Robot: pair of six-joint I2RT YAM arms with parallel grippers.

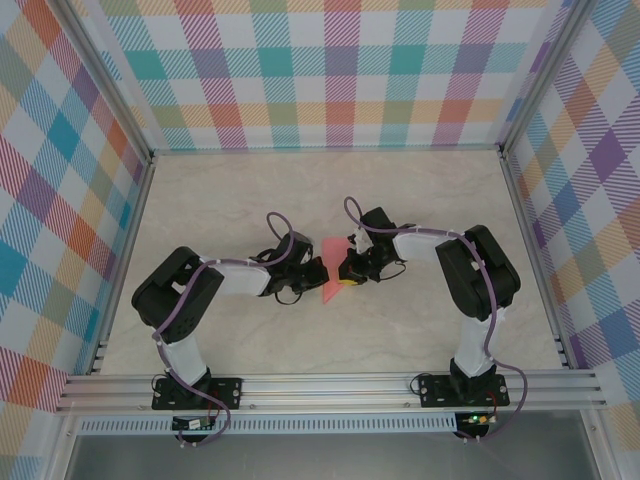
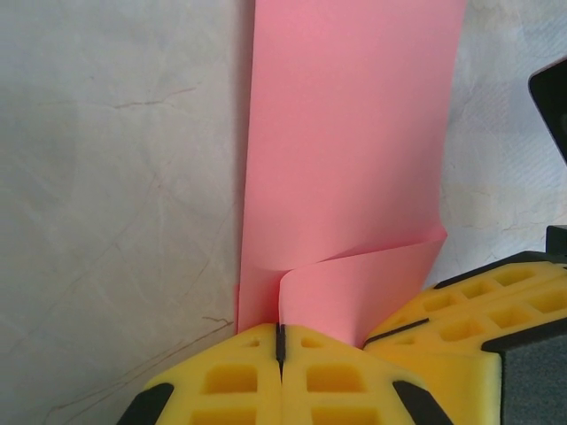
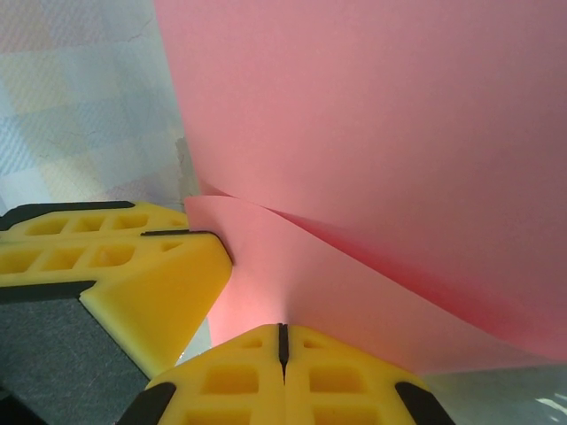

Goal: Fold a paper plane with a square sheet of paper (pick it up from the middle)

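The square sheet of paper, salmon-pink, is held just above the tabletop between the two arms at the table's middle. My left gripper is shut on its near end from the left, and my right gripper is shut on it from the right, the yellow tips almost touching. In the left wrist view the sheet runs away as a long strip, and a curled flap enters the shut left gripper. In the right wrist view the sheet arches over a lower flap pinched in the right gripper. It has no paper plane shape.
The marble-look tabletop is walled by checked panels on three sides. An aluminium rail carries both arm bases along the near edge. The right gripper's yellow fingers crowd the left wrist view; the left gripper's fingers crowd the right wrist view.
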